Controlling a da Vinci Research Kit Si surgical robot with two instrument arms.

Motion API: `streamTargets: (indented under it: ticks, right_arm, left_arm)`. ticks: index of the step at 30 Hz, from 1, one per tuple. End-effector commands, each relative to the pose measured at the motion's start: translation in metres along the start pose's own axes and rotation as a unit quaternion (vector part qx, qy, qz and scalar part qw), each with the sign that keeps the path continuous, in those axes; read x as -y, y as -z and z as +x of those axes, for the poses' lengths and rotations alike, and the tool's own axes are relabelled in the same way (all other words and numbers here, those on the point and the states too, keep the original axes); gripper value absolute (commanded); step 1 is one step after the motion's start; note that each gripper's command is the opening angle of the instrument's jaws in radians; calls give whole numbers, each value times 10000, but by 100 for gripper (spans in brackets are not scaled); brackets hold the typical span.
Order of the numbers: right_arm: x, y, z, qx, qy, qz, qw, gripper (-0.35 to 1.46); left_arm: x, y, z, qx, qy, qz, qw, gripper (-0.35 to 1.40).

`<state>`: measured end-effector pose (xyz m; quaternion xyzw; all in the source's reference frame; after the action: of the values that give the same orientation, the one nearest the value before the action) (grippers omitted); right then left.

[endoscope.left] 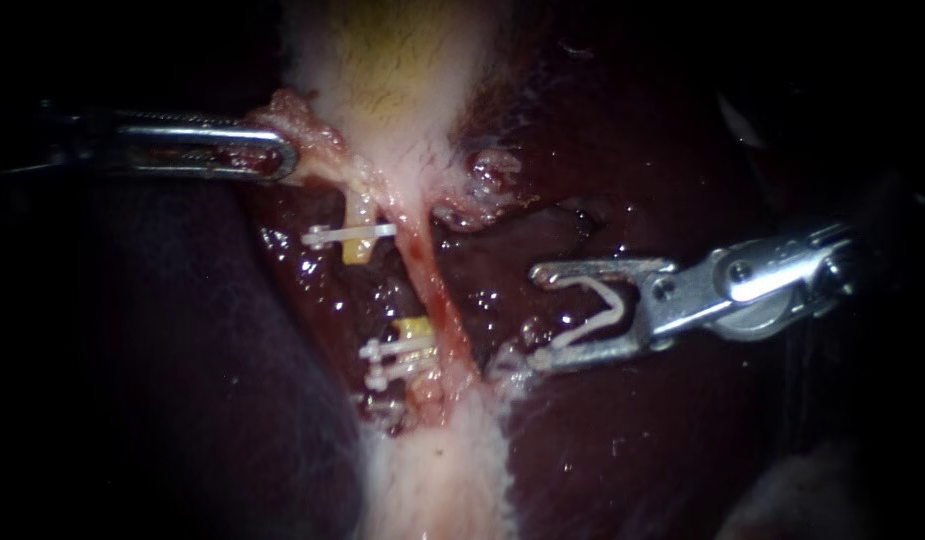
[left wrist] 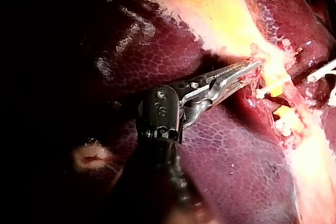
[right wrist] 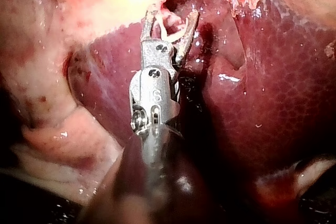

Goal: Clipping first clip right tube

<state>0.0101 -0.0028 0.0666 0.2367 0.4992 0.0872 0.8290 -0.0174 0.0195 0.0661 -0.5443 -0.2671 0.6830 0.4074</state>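
The right tube [endoscope.left: 434,290], a thin reddish strand, runs down from the pale gallbladder [endoscope.left: 397,70] and carries no clip. My right instrument [endoscope.left: 534,318] comes in from the right. Its jaws stand wide apart and hold an open white clip [endoscope.left: 594,315] between them, just right of the tube and apart from it. The right wrist view shows the same instrument [right wrist: 172,17] with that clip [right wrist: 170,32] ahead of its hinge. My left instrument [endoscope.left: 282,160] is shut on tissue at the gallbladder's left edge; the left wrist view shows it [left wrist: 254,66] there too.
The left tube is divided into two yellow stumps. The upper stump [endoscope.left: 357,245] carries one white clip [endoscope.left: 347,235] and the lower stump [endoscope.left: 414,328] carries white clips [endoscope.left: 394,352]. Dark red liver [endoscope.left: 642,440] lies on both sides.
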Motion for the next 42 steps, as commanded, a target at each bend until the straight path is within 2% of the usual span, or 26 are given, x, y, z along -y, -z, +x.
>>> streamTargets:
  ticks: [1, 10, 16, 24, 27, 33, 42]
  right_arm:
    - [0, -5, -1, 8, -56, 22, 10000, 49]
    - [-3, -56, -7, 45, -323, 175, 9993, 49]
    - [-3, -82, -8, -29, -402, 247, 9989, 50]
    - [-3, -97, -8, -231, -551, 287, 9978, 50]
    - [-2, -96, -6, -383, -668, 342, 9964, 50]
    - [9, -96, -1, -617, -760, 604, 9934, 50]
    - [37, -98, 17, -906, -819, 1025, 9872, 49]
  left_arm:
    - [0, 0, 0, 0, -1, 1, 10000, -35]
    - [0, -1, 0, 0, -1, 2, 10000, -35]
    - [0, -2, 0, -2, -1, 5, 10000, -35]
    - [1, -3, 0, -2, -1, 5, 10000, -35]
    - [1, -3, 0, -2, -1, 4, 10000, -35]
    - [2, -3, 0, -1, -2, 3, 10000, -35]
    - [3, -3, 0, -1, -2, 2, 10000, -35]
